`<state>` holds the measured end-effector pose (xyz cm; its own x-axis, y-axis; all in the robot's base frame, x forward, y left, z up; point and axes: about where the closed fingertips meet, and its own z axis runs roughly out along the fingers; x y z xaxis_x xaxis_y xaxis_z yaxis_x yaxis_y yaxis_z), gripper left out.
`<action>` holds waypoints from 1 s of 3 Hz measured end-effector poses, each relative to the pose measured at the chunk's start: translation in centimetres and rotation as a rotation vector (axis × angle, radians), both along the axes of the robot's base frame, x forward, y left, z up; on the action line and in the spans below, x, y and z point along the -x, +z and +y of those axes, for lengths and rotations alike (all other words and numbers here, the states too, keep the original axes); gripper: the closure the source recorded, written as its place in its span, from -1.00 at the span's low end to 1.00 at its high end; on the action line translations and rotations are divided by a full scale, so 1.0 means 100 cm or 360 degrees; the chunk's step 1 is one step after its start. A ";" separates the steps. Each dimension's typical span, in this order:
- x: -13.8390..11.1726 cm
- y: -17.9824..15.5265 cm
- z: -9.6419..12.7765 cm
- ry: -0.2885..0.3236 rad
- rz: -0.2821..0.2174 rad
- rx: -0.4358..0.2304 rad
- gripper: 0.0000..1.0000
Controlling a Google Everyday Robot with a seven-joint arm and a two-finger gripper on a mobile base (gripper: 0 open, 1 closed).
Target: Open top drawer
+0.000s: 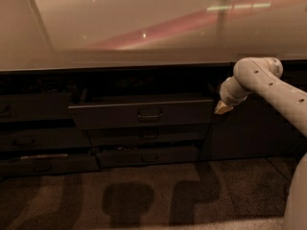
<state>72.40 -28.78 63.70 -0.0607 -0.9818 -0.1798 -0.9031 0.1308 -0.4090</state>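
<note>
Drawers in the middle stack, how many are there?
3: the top drawer, pulled out, a second drawer below it, a third drawer lowest. The gripper hangs by the top drawer's right end.

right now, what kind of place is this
Probably a kitchen or break-room counter area: a long pale glossy countertop runs over dark cabinetry, with the wide dark grey-brown top drawer pulled out above shallower dark drawers. The robot's pale gripper hangs by that drawer's right end.
</note>
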 end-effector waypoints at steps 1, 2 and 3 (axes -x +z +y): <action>0.000 0.000 0.000 0.0000 0.0000 0.0000 0.45; 0.000 0.000 0.000 0.0000 0.0000 0.0000 0.91; 0.000 0.000 0.000 0.0000 0.0000 0.0000 1.00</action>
